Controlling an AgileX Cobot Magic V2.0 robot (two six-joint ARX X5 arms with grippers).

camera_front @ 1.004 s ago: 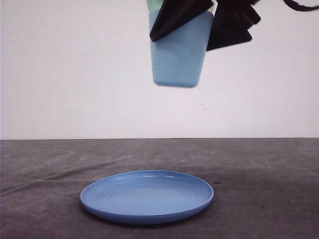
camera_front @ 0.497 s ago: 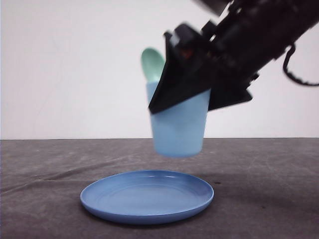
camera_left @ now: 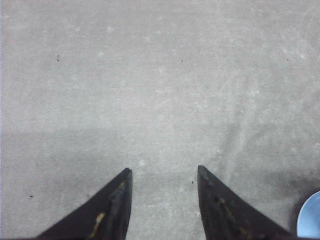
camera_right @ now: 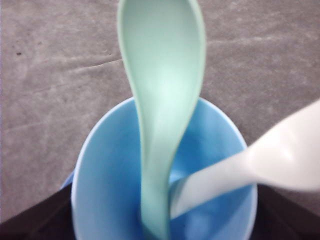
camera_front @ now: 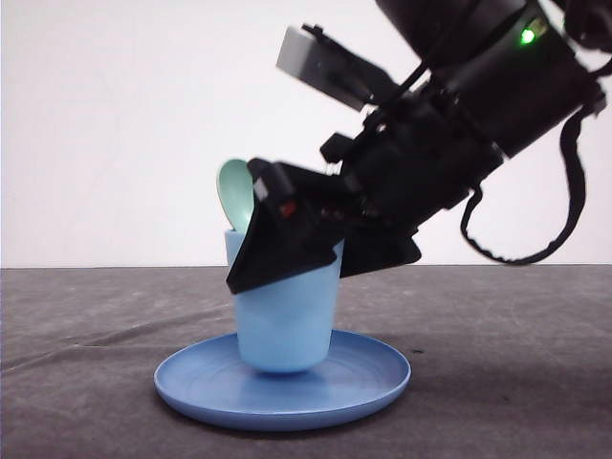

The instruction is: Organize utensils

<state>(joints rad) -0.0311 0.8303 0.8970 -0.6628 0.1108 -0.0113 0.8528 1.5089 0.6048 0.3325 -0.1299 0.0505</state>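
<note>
Mint-green spoon (camera_right: 162, 100) and white fork (camera_right: 260, 162) stand handle-down in the smooth light blue cup (camera_front: 285, 320), spoon bowl up, fork leaning aside; its tines look blurred. My right claw (camera_front: 287, 251) clamps the cup, set on the round blue plate (camera_front: 373, 382). Left claw (camera_left: 162, 200) spread, empty, above grey counter (camera_left: 150, 90).

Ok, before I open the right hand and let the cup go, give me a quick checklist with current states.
1. Cup over the plate: ok, it sits near the middle.
2. Cup base fully seated on the plate: cannot tell; the cup looks slightly tilted.
3. Spoon inside the cup: ok, handle down, bowl up.
4. Fork inside the cup: ok, leaning on the rim.
5. Right hand grip: ok, shut on the cup.
6. Left hand out of the way: ok, open over bare table.
</note>
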